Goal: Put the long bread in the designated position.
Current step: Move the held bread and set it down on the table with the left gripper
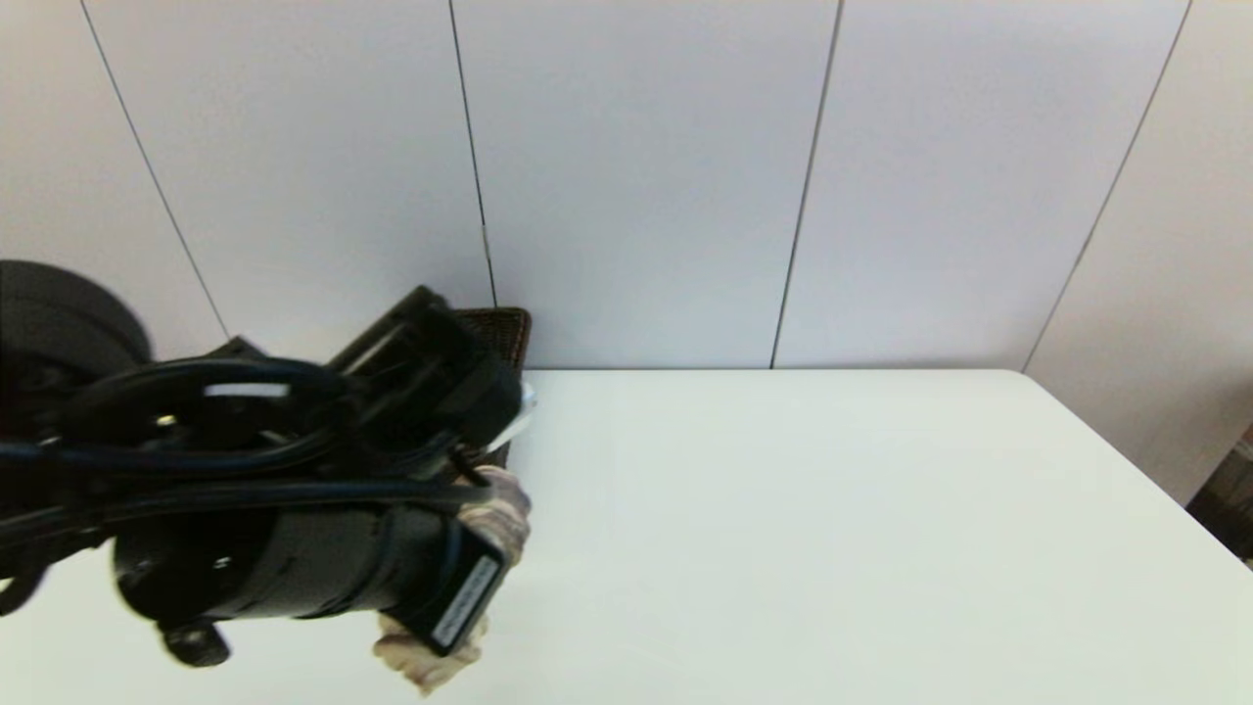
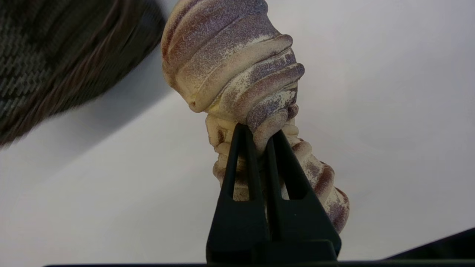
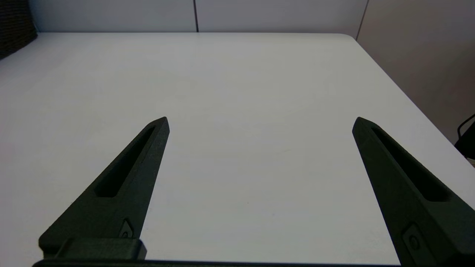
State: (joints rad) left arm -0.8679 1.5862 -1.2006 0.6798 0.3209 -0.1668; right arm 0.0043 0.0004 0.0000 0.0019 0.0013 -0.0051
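The left arm reaches across the bench's (image 1: 832, 509) left side, its tool (image 2: 259, 137) pinching the bread (image 2: 230, 66) at a narrow mid-ridge. The right tool (image 3: 259, 124) hangs parked over bare bench, fingers spread wide. A dark wicker basket (image 1: 504, 328) sits just behind the arm, by the wall. The bread is above the bench, near the basket, its long axis running from front edge toward basket.

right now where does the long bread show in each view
Head view: the long bread sits at lower left, mostly hidden under the left arm.
Left wrist view: it fills the centre, pinched in the left gripper.
Right wrist view: not in it.
Shared landmark: the dark wicker basket, also and.
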